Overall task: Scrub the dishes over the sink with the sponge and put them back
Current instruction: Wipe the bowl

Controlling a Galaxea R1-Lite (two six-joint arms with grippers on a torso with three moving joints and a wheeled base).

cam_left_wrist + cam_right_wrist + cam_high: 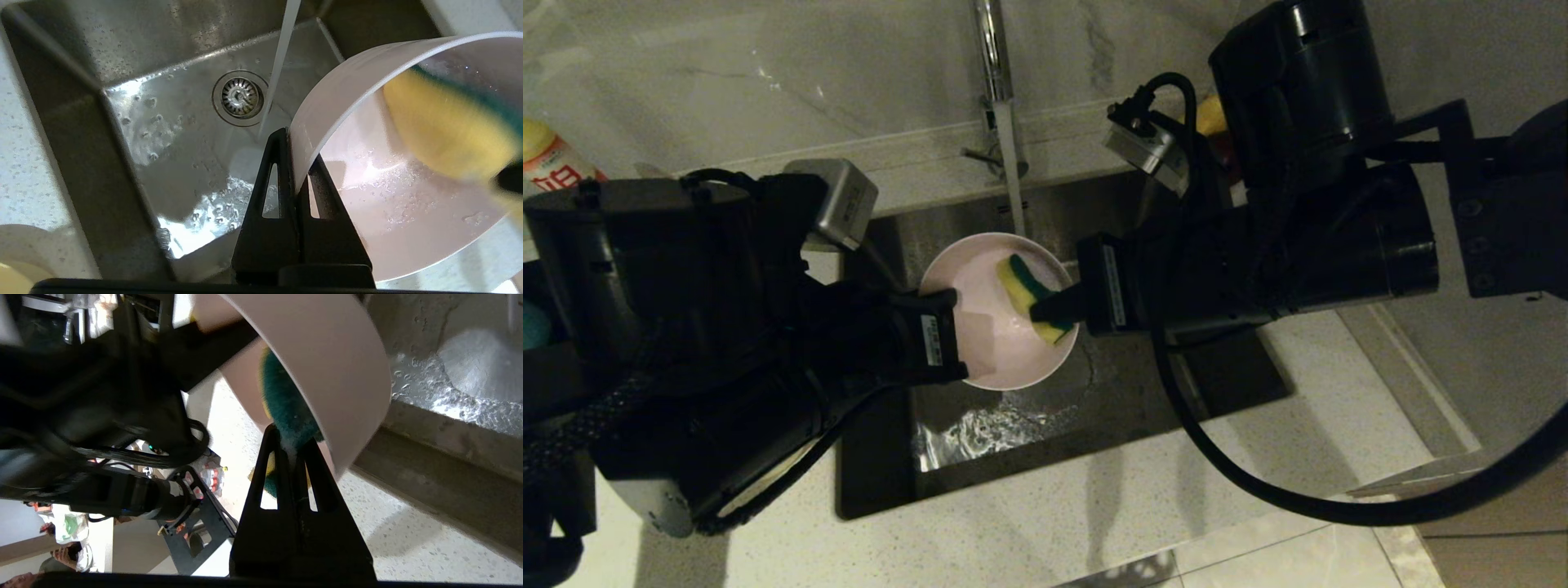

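**A:** What is carrying everything here?

**B:** A pale speckled stone counter. It runs along a marbled wall on the far side.

**A:** Is anything set into it?

**B:** A steel sink is sunk into the middle, and its floor is wet. A chrome tap rises from the far edge behind it, with water running.

**A:** And what sits on the counter itself?

**B:** At the far left stands a bottle with a yellow cap and a red label. Far right of the tap is something yellow, mostly hidden, and I cannot tell what it is. The left wrist view shows part of a pale yellow round dish just beside the sink's rim.
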